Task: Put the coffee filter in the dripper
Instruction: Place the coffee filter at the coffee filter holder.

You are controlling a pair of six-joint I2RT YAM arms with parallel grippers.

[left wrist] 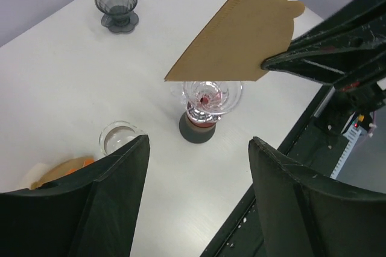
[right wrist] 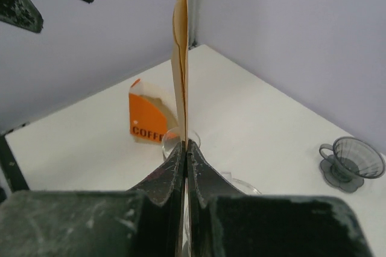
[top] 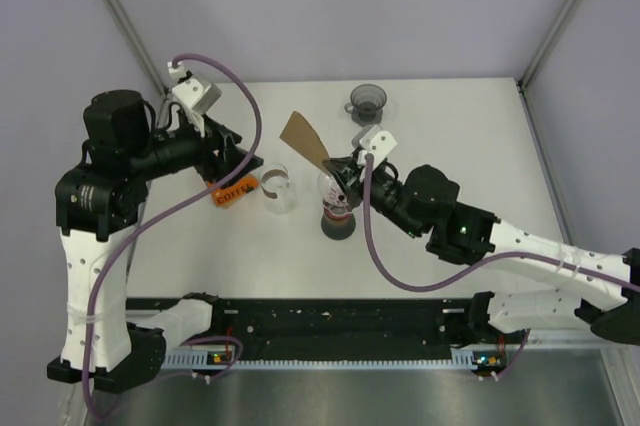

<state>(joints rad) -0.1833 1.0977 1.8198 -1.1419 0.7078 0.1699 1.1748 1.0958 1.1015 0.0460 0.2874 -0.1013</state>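
Right gripper [right wrist: 184, 148] pinches one flat, fan-shaped brown paper filter [left wrist: 235, 34]. Left gripper [left wrist: 199, 148] jaws apart, empty. One clear ribbed dripper [left wrist: 211, 95], one smoky grey dripper [left wrist: 116, 3].

It looked like a robotics lab test cell — a white counter [top: 450, 146] boxed in by plain grey panels [top: 350, 6] on aluminium posts [top: 125, 11], rising beyond the right claw [top: 328, 164]. Nearer than that claw, a black cable rail [top: 340, 321] ran between the bolted arm bases [top: 95, 346].
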